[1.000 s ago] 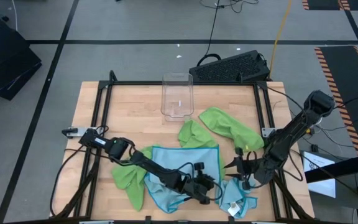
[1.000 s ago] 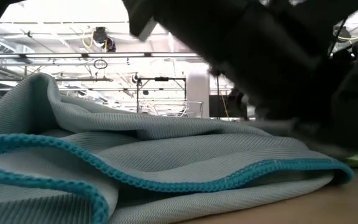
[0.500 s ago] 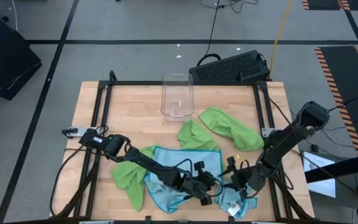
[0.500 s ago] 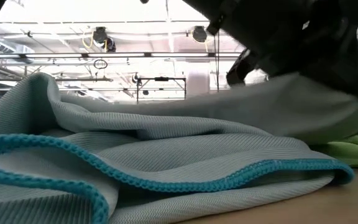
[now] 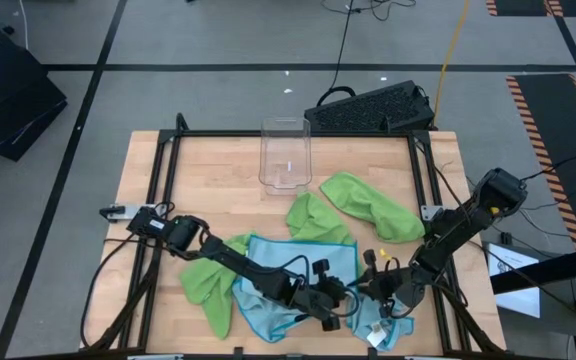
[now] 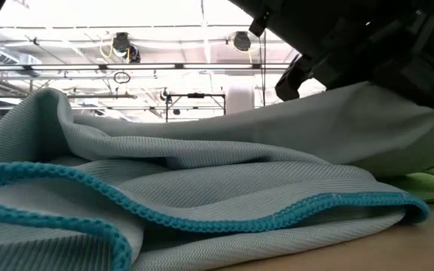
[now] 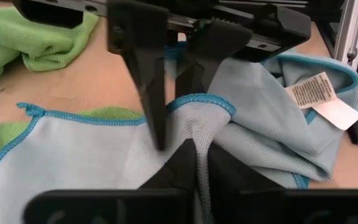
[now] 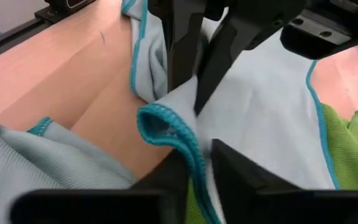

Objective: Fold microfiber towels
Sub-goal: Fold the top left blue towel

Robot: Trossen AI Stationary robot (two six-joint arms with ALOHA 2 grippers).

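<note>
I see a white tag [image 7: 322, 99] sewn to the crumpled light blue towel [image 7: 272, 124] at the table's 5 o'clock edge; it carries print too small for me to read. My left gripper [image 7: 178, 146] is clenched on the edge of the spread blue towel [image 5: 298, 265], which lies at 6 o'clock on the table [image 5: 218, 170]. My right gripper [image 8: 194, 149] meets it from the opposite side, fingers pinched on the same towel's teal hem [image 8: 166, 124]. The two grippers sit almost touching. The clear plastic bin [image 5: 285, 155] stands at 12 o'clock; I see nothing in it. Three lime green towels lie around: one [image 5: 206, 290] at 7 o'clock, one [image 5: 313, 215] at centre, one [image 5: 373, 205] toward 3 o'clock.
</note>
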